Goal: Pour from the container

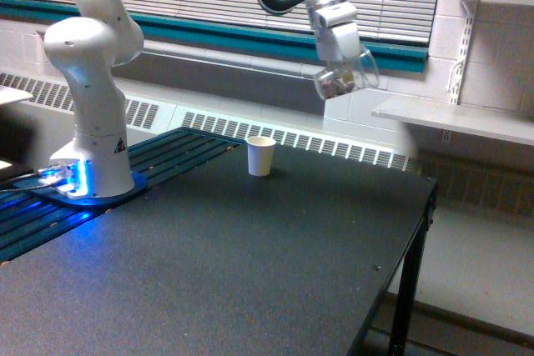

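The container [345,79], a small clear plastic cup with mixed-colour bits inside, hangs tilted in the air. My gripper [342,68] is shut on it, high above the table. A white paper cup [260,156] stands upright on the dark table [250,273], below the container and toward the exterior view's left. The container is well apart from the white cup.
The arm's white base [90,114] stands on a blue-lit plate at the exterior view's left. A white shelf [459,118] juts from the wall at the right, beyond the table's right edge. Window blinds and a radiator grille run behind the table.
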Robot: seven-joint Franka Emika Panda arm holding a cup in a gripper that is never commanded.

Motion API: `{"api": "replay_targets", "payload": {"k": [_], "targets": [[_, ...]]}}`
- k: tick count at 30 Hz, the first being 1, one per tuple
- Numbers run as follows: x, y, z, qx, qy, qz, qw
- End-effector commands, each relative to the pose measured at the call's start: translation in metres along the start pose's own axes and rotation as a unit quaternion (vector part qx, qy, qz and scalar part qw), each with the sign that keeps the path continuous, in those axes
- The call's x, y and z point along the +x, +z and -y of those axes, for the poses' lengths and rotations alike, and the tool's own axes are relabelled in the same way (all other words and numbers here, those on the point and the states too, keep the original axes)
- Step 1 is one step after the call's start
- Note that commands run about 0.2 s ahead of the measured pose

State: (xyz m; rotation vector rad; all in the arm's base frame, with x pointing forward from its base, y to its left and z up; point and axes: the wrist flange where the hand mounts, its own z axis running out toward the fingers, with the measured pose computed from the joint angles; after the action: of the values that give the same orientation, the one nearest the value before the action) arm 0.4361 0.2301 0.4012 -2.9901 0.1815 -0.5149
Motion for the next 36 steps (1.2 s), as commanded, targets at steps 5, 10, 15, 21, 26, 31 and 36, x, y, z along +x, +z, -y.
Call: {"api": "replay_targets", "payload": {"k": [5,10,15,21,26,31,36], "targets": [[-0.059,0.001,0.016,0.005,-0.050,0.016,0.9986],[-0.088,0.004,0.021,0.005,-0.064,0.030,0.9975],[-0.115,0.008,0.021,0.002,-0.076,0.043,0.9962],[-0.145,0.010,0.022,0.000,-0.088,0.055,0.9947],[-0.163,0.008,0.021,-0.002,-0.091,0.060,0.9940],[-0.180,0.006,0.019,-0.002,-0.094,0.067,0.9933],[-0.196,0.006,0.015,-0.005,-0.094,0.076,0.9926]]}}
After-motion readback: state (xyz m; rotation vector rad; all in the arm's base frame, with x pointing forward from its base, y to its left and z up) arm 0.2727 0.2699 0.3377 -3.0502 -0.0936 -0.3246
